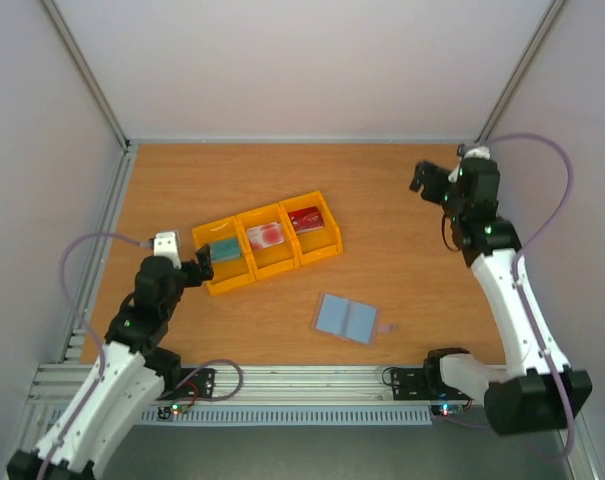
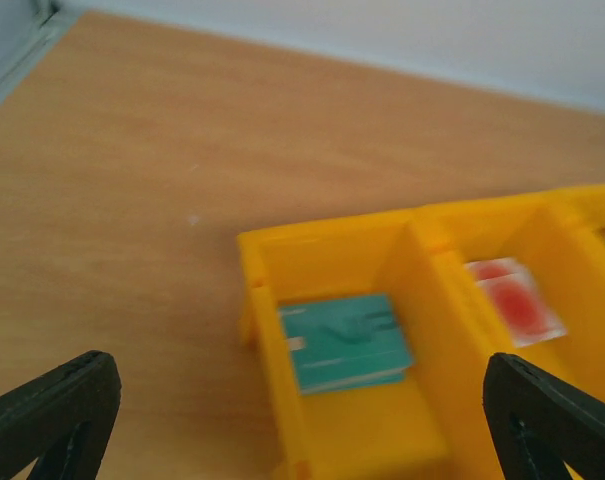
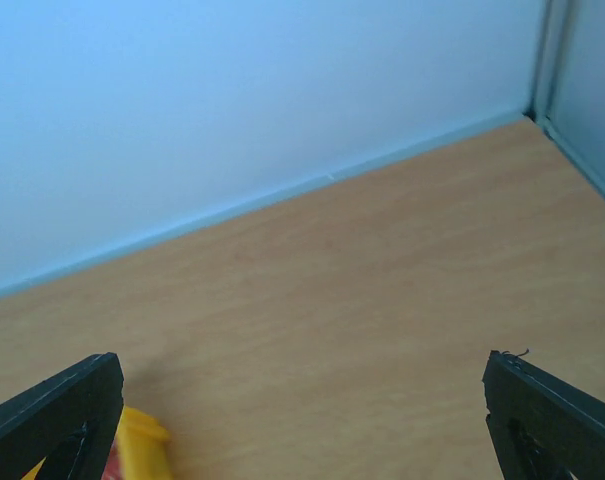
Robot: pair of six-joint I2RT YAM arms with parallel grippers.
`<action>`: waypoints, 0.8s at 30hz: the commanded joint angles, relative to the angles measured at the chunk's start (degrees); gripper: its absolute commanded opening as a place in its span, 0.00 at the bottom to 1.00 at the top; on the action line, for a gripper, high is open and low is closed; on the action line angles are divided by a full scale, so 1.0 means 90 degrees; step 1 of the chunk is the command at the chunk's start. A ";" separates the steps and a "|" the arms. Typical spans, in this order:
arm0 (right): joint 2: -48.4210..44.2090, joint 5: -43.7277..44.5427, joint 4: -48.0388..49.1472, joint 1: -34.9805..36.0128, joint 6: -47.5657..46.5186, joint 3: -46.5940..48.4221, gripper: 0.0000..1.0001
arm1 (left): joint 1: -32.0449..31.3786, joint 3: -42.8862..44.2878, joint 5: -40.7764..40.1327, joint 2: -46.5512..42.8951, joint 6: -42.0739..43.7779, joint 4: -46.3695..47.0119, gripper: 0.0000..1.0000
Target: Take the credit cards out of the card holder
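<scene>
The card holder [image 1: 346, 319] lies open and flat on the table, pale blue-grey side up, with no card showing in it. The credit cards lie in a yellow three-compartment tray [image 1: 327, 243]: teal [image 1: 227, 252] on the left, whitish-pink with a red blotch [image 1: 265, 236] in the middle, dark red [image 1: 307, 220] on the right. My left gripper [image 1: 204, 265] hangs open at the tray's left end, over the teal card [image 2: 347, 342], nothing between its fingers [image 2: 52, 405]. My right gripper [image 1: 434, 185] is open and empty, raised near the back right corner.
In the left wrist view the whitish-pink card [image 2: 512, 300] lies one compartment to the right of the teal one. A corner of the yellow tray [image 3: 142, 445] shows at the bottom left of the right wrist view. A small pale scrap [image 1: 387, 326] lies beside the holder.
</scene>
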 commanded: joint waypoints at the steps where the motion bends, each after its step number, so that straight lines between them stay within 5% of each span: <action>1: -0.0641 0.0602 0.1220 -0.0141 -0.0803 -0.1495 0.98 | 0.0036 0.1200 -0.1429 0.1655 0.0329 -0.0819 0.99; 5: -0.0664 0.0747 0.1674 -0.0465 -0.1030 -0.2311 0.98 | 0.0201 0.2301 -0.1848 0.2843 0.2357 -0.1430 0.99; 8: -0.0509 0.0805 0.2554 -0.0762 -0.1225 -0.3023 0.98 | 0.0701 0.3010 -0.0393 0.3301 0.2996 -0.1501 0.99; 17: 0.0470 0.0733 0.6748 -0.0772 -0.1808 -0.5266 0.98 | 0.1195 0.4791 0.0549 0.5211 0.3292 -0.0642 0.99; 24: 0.1302 -0.0037 0.8462 -0.0783 -0.2080 -0.5775 0.98 | 0.1433 0.2636 0.0768 0.5374 0.2784 0.2811 0.99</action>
